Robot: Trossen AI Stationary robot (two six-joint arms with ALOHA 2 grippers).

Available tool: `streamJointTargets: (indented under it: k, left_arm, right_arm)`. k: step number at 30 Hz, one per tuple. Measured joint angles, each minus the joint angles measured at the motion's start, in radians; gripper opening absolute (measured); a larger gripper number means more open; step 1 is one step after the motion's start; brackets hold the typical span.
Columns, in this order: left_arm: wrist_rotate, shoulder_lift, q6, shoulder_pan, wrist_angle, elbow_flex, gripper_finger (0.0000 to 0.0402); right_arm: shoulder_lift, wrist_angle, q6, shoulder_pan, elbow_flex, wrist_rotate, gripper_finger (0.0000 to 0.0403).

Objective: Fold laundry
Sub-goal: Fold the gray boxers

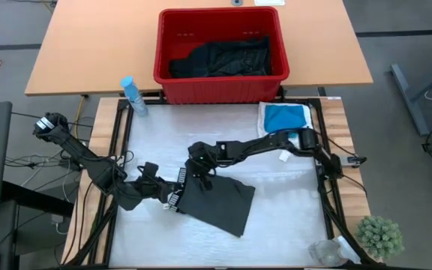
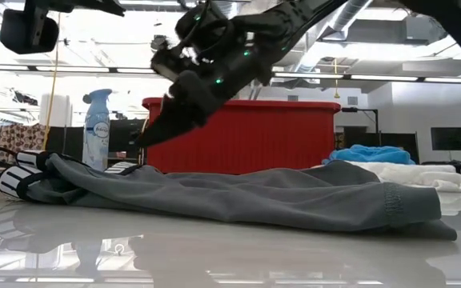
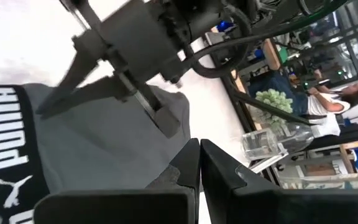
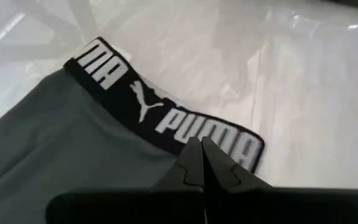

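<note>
High view: we judge folding barely underway, with the dark grey garment (image 1: 217,202) under both clenched, empty grippers (left (image 1: 156,178), right (image 1: 201,180)), teal garment (image 1: 285,117) folded, black clothes (image 1: 223,56) in the basket (image 1: 220,82).

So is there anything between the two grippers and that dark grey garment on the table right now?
Nothing visible. The left gripper is shut at the waistband end of the dark grey garment, and the right gripper is shut just above its waistband. The red basket and the spray bottle stand well clear at the back.

Light: bright overhead | glare: glossy table (image 2: 238,256) | blur: wrist views soft
</note>
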Motion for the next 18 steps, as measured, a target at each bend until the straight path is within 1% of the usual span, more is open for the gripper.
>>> streamJointTargets:
  k: [6, 11, 14, 18]
  left_arm:
    - [0.000, 0.000, -0.018, -0.002, -0.015, 0.000, 0.0000]
    - [-0.009, 0.000, -0.020, -0.002, -0.047, 0.000, 0.0000]
    - [-0.016, 0.000, -0.018, -0.002, -0.051, 0.000, 0.0000]
    - [-0.020, 0.000, -0.014, -0.002, -0.062, 0.000, 0.0000]
  right_arm:
    - [0.063, -0.067, -0.007, -0.010, 0.086, -0.009, 0.0013]
    - [0.082, -0.102, -0.008, -0.029, 0.084, -0.003, 0.0013]
    - [0.081, -0.104, -0.007, -0.047, 0.076, 0.038, 0.0013]
    - [0.081, -0.133, 0.028, -0.090, 0.075, 0.122, 0.0013]
